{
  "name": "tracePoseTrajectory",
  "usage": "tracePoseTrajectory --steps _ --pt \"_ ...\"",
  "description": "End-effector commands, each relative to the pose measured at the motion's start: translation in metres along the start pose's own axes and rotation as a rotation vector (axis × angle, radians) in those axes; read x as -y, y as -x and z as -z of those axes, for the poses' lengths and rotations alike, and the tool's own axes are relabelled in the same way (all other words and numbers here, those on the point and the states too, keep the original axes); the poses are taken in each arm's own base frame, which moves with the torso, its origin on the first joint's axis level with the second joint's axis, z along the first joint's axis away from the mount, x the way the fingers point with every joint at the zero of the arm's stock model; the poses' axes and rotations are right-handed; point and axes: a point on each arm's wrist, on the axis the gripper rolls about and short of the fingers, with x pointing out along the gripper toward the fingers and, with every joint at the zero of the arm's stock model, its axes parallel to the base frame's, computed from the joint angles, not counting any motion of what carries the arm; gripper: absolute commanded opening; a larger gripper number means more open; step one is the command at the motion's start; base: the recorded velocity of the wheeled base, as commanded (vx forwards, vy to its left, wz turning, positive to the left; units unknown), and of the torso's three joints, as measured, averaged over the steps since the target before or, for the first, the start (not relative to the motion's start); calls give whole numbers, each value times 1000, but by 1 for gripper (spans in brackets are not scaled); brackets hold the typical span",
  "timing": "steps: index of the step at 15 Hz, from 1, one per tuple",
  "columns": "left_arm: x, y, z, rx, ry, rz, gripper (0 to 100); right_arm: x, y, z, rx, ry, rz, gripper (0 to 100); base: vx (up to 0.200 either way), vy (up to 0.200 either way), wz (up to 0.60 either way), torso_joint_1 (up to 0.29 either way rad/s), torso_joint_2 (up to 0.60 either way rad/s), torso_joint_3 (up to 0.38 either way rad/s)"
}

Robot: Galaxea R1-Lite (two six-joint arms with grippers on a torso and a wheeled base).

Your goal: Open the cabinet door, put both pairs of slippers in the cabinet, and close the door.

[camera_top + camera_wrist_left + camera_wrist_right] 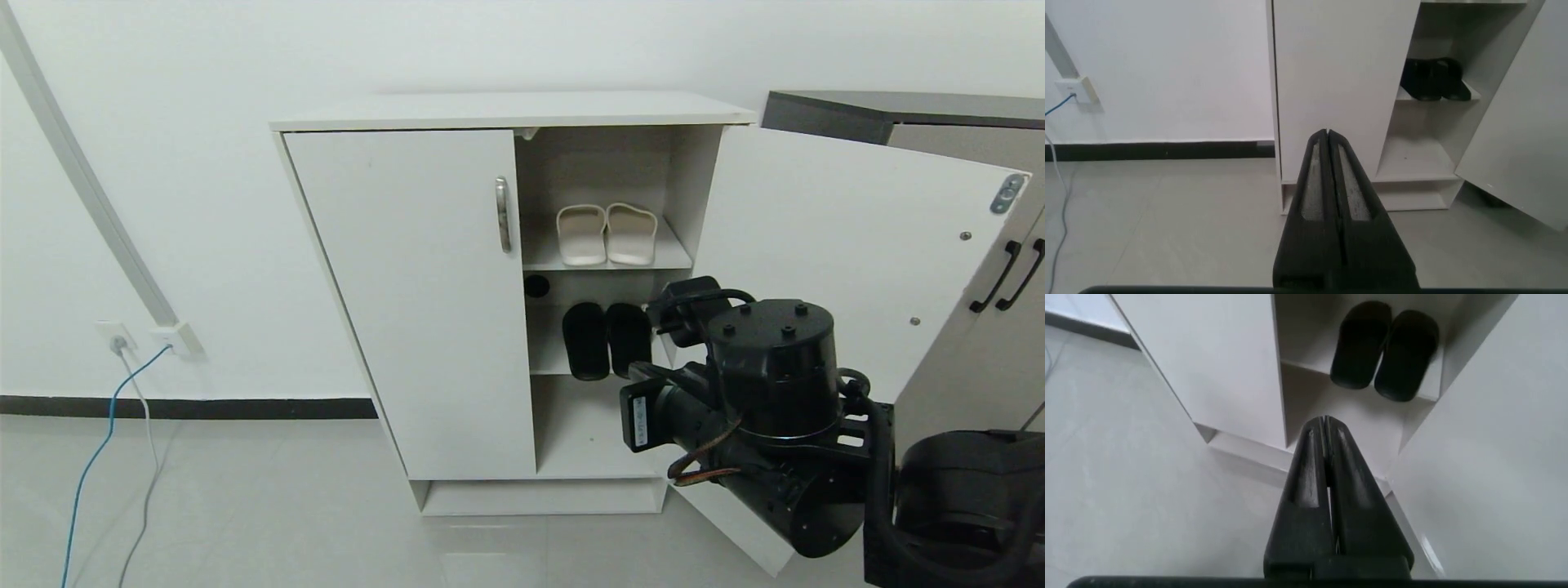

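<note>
Right door [833, 245] of the cabinet [506, 110] stands wide open, left door [408, 286] closed. Beige slippers [606, 234] sit paired on the upper shelf, black slippers [606, 339] on the shelf below. Right gripper [1325, 420] is pinched together, empty, before the open side; left gripper [1327, 132] likewise closed, holding nothing.

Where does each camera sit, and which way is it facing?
Head view: on the head, facing forward and down at the cabinet; the right arm shows lower right.
Left wrist view: on the left wrist, facing the cabinet past the shut left pincer.
Right wrist view: on the right wrist, facing down past the shut right pincer.
Shared: all three show the black slippers.
</note>
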Motion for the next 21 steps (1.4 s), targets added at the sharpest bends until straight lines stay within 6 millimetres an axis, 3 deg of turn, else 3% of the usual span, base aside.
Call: tracePoseTrajectory --steps 1,10,21 --pt "0 0 -1 3 0 -2 0 0 -1 2 -4 1 2 0 0 0 0 7 -325 -349" --pt "0 0 -1 2 0 -1 0 -1 -3 4 -12 7 4 0 0 0 0 84 -459 -353" --pt "0 0 -1 2 0 -1 0 0 -3 7 -19 20 6 0 0 0 0 175 -493 -325"
